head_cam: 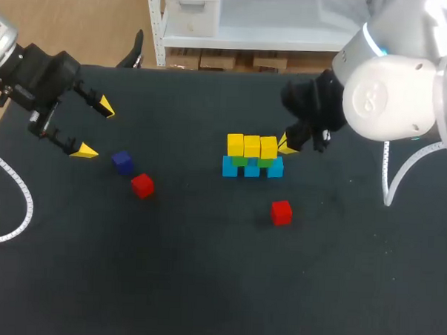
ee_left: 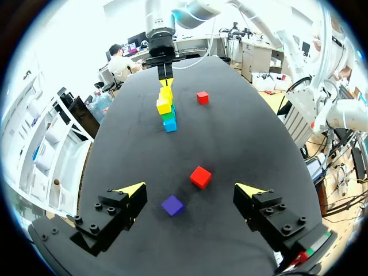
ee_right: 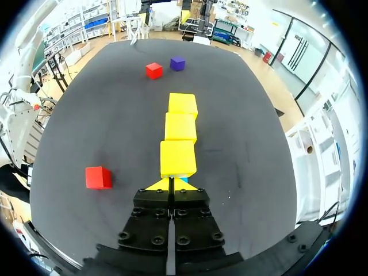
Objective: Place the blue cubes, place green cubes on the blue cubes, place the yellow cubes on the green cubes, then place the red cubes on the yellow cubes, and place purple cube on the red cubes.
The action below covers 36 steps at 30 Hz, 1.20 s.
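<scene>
Middle of the head view: blue cubes (head_cam: 230, 168) in a row on the table (head_cam: 203, 285), green cubes (head_cam: 241, 161) over them, yellow cubes (head_cam: 252, 146) on top, packed tight, likely so as to carry the red layer; just right of that row, right gripper (head_cam: 287, 146), pinched closed on nothing, tips at the end yellow cube, perhaps to square the row; cannot tell whether touching.

Upper left: left gripper (head_cam: 92, 128), spread wide and empty, aimed toward purple cube (head_cam: 121, 161) and left red cube (head_cam: 142, 185), both loose left of middle, seemingly ready for a pick; right red cube (head_cam: 281, 212) alone below the stack.

Hard to make out: green cubes, mere slivers between yellow and blue, number unclear; right gripper mostly hidden behind its own arm in the head view; left arm cut off at the frame's edge.
</scene>
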Each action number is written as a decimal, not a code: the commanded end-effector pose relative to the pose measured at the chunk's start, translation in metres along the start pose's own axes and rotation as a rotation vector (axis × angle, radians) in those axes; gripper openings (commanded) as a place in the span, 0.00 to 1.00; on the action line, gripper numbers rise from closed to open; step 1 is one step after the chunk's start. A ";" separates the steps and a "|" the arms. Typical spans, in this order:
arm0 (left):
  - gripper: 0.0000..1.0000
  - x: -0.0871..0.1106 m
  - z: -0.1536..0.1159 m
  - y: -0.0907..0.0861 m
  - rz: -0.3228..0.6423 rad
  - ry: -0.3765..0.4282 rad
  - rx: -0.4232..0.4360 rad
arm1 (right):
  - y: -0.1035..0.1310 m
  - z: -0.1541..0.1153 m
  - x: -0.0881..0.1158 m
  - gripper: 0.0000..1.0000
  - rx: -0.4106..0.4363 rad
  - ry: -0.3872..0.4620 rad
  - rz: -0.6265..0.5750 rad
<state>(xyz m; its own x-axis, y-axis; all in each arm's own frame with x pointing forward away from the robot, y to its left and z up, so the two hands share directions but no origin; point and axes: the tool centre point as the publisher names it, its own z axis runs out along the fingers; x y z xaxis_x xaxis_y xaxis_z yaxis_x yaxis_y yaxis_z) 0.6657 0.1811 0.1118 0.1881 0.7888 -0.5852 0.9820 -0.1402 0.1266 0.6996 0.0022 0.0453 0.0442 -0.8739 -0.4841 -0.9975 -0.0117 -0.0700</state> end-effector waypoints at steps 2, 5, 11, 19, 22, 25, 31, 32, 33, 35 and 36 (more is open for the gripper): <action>1.00 0.001 0.000 0.001 0.003 -0.002 0.002 | -0.001 0.000 0.000 0.00 -0.002 -0.002 0.000; 1.00 0.001 0.000 0.001 0.003 -0.002 0.002 | -0.001 0.000 0.000 0.00 -0.002 -0.002 -0.001; 1.00 0.001 0.000 0.001 0.003 -0.002 0.002 | -0.001 0.000 0.000 0.00 -0.003 -0.002 -0.001; 1.00 0.001 0.000 0.001 0.003 -0.002 0.002 | -0.002 0.001 0.000 0.00 -0.001 0.001 0.001; 1.00 0.001 0.000 0.001 0.003 -0.002 0.002 | -0.002 0.001 -0.001 0.00 0.000 0.002 0.001; 1.00 0.001 0.000 0.001 0.003 -0.002 0.002 | -0.002 0.001 0.000 0.00 0.002 0.002 0.003; 1.00 0.001 0.000 0.001 0.003 -0.002 0.002 | -0.004 -0.010 0.012 0.00 0.025 -0.001 0.026; 1.00 0.001 0.000 0.001 0.003 -0.002 0.002 | -0.005 -0.013 0.015 0.00 0.030 -0.002 0.032; 1.00 0.001 0.000 0.001 0.003 -0.002 0.002 | -0.005 -0.017 0.019 0.00 0.041 -0.002 0.039; 1.00 0.001 0.000 0.001 0.003 -0.002 0.002 | -0.007 -0.025 0.025 0.13 0.049 -0.015 0.053; 1.00 0.001 0.000 0.001 0.003 -0.002 0.002 | -0.007 -0.029 0.029 0.21 0.058 -0.016 0.058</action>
<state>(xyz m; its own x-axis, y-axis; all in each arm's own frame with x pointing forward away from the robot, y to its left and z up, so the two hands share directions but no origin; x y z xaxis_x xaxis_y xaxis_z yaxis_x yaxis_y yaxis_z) 0.6657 0.1812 0.1118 0.1880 0.7888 -0.5852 0.9820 -0.1402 0.1265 0.7155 -0.0216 0.0512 -0.0137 -0.8714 -0.4903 -0.9951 0.0597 -0.0783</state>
